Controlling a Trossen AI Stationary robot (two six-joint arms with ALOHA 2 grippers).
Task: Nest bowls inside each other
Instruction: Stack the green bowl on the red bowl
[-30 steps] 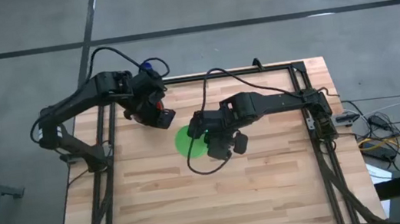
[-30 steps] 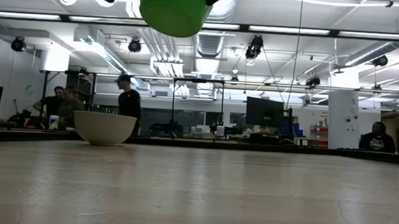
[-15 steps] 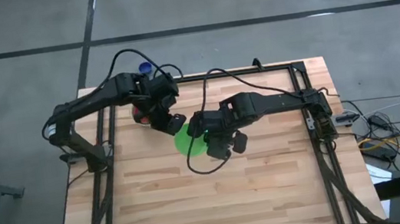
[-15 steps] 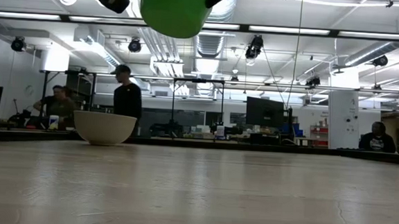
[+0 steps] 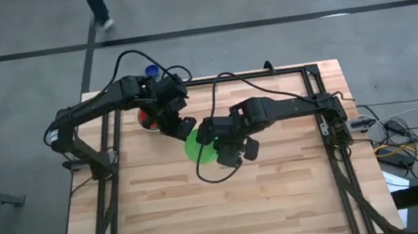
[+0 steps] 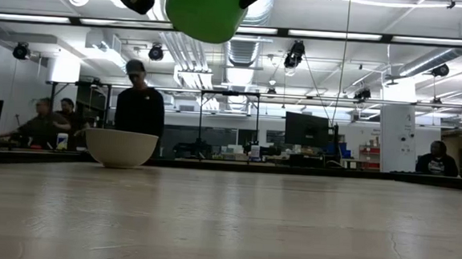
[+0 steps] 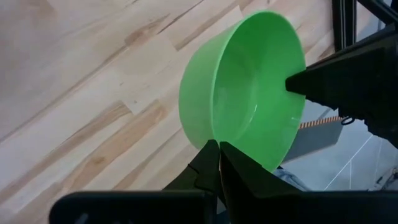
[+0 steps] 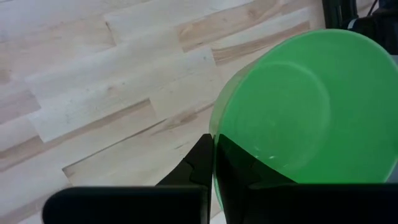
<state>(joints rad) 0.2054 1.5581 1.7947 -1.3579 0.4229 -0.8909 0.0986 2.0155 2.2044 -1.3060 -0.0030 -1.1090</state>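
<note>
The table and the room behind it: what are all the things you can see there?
green bowl: one seen, bright green, held up in the air above the table's middle
red thing: one, red, in the whitish bowl under the left arm, mostly hidden
whitish bowl: one, whitish, on the table, partly hidden in the high view
table: one, pale wood
person: one, dark top, standing beyond the whitish bowl; others sit farther off
left fingers: dark, shut on the green bowl's rim
right fingers: dark, shut on its opposite rim
</note>
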